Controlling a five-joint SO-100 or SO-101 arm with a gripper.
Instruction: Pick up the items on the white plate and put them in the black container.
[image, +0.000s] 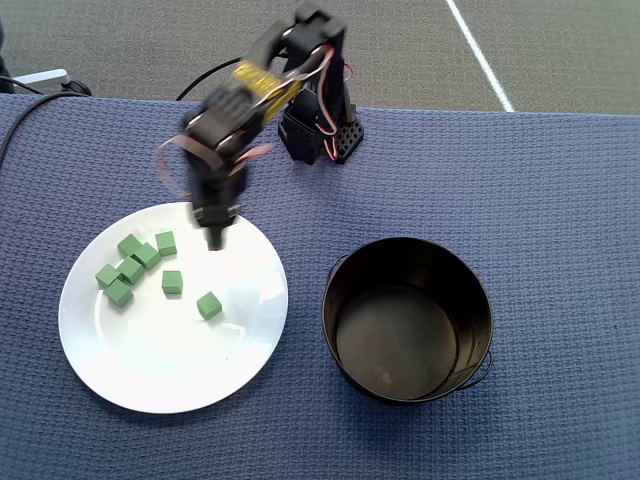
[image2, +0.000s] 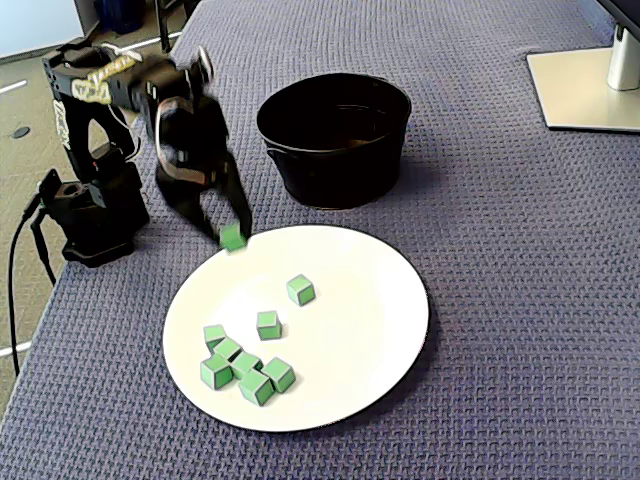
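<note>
Gripper (image2: 231, 236) holds one green cube (image2: 233, 238) between its fingertips, raised above the back edge of the white plate (image2: 370, 350). Eight cubes (image: 146, 255) lie on the plate. Black container (image: 408, 318) stands beside the plate.

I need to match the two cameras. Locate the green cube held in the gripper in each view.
Overhead view: hidden under the gripper, above the white plate's upper rim.
Fixed view: the held cube hangs at the plate's far-left rim.
Shared landmark: the black container.
</note>
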